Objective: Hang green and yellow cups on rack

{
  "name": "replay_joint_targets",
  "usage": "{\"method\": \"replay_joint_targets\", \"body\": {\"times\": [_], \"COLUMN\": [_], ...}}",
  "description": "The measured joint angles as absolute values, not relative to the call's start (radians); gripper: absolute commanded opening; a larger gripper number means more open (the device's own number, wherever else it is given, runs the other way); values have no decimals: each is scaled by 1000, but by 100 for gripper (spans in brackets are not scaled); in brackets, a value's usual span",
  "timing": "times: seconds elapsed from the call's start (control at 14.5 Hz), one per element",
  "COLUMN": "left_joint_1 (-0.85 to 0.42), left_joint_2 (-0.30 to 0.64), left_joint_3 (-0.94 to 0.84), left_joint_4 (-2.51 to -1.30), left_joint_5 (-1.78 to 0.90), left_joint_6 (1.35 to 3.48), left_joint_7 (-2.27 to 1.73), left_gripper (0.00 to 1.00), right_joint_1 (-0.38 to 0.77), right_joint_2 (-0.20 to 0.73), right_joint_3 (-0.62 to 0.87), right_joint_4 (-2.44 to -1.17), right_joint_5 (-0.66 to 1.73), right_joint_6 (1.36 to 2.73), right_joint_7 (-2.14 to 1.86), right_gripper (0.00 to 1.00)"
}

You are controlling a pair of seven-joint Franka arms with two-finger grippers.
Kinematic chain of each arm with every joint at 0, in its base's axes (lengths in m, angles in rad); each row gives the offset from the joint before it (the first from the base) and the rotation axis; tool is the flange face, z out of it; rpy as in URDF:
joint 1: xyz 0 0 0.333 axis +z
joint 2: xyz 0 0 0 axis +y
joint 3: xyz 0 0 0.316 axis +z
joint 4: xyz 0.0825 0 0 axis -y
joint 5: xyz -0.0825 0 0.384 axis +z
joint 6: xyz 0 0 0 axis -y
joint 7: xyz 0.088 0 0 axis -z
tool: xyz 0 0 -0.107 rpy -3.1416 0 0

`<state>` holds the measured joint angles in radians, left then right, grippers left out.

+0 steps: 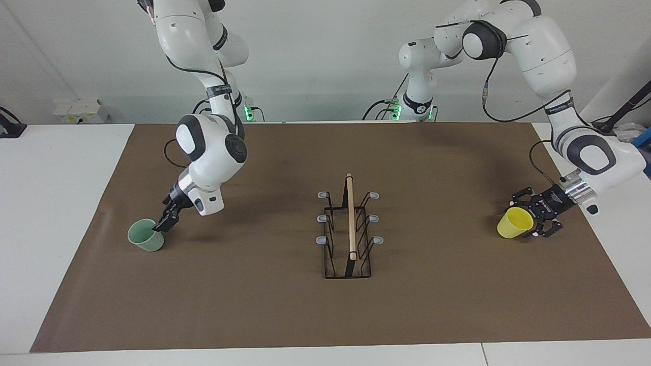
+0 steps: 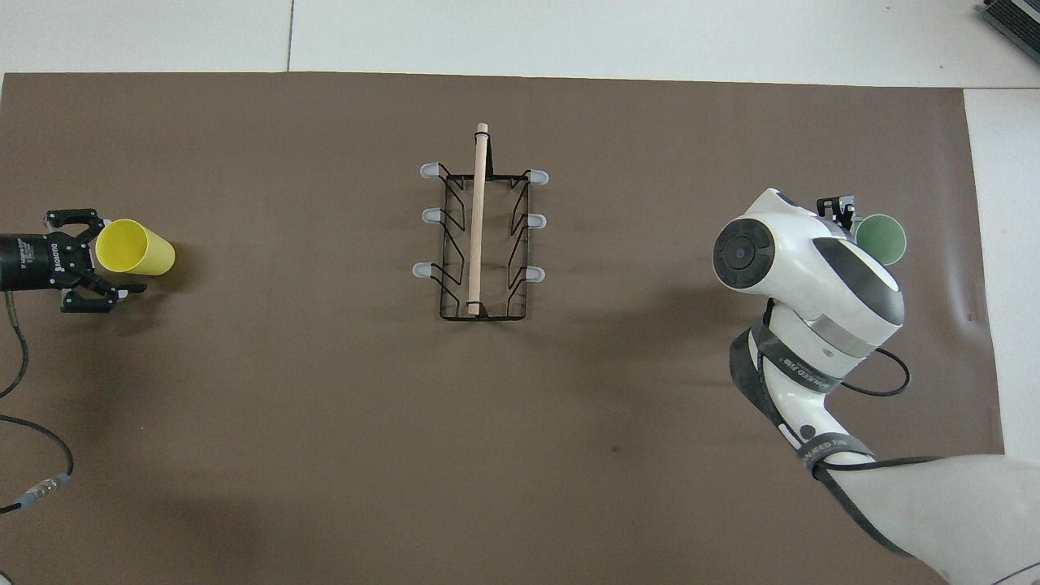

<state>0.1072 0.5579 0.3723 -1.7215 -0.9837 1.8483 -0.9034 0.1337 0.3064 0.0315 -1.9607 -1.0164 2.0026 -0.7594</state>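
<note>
The yellow cup [image 1: 514, 222] [image 2: 142, 250] stands upright toward the left arm's end of the table. My left gripper [image 1: 529, 218] [image 2: 110, 256] is low at the cup, open, one finger on each side of it. The pale green cup [image 1: 145, 236] [image 2: 881, 236] stands upright toward the right arm's end. My right gripper [image 1: 165, 223] [image 2: 837, 207] slants down with its tips at the cup's rim, on the side toward the middle of the table. The black wire rack [image 1: 351, 223] [image 2: 479, 227], topped by a wooden rod, stands mid-table with nothing on its pegs.
A brown mat [image 1: 437, 305] covers most of the white table [image 1: 51, 203]. The left arm's cable [image 2: 16, 422] loops over the mat nearer the robots than the yellow cup. A small white box [image 1: 76, 109] sits at the table's edge by the wall.
</note>
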Motion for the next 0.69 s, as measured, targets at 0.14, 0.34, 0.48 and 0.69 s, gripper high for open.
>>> {"method": "replay_joint_targets", "body": {"times": [0.14, 0.34, 0.48, 0.69], "left_joint_1": [98, 83, 80, 70], "left_joint_2": [541, 525, 523, 522], "left_joint_3": [370, 370, 368, 366], "left_joint_4": [-1772, -1814, -1818, -1818], "left_joint_5": [-1029, -1063, -1075, -1092], "left_joint_6": [1866, 1894, 1897, 1899], "left_joint_7": [-903, -902, -899, -892], "left_gripper": [100, 100, 100, 100], "right_joint_1": [142, 151, 152, 152], "right_joint_2": [346, 387, 404, 424], "right_joint_3": [34, 35, 35, 35], "right_joint_4": [-1961, -1961, -1961, -1965], "right_joint_5": [-1055, -1135, -1160, -1233], "right_joint_6": [2003, 2005, 2008, 2025], "right_joint_7": [-717, -697, -696, -667], "right_gripper": [100, 100, 100, 100]}}
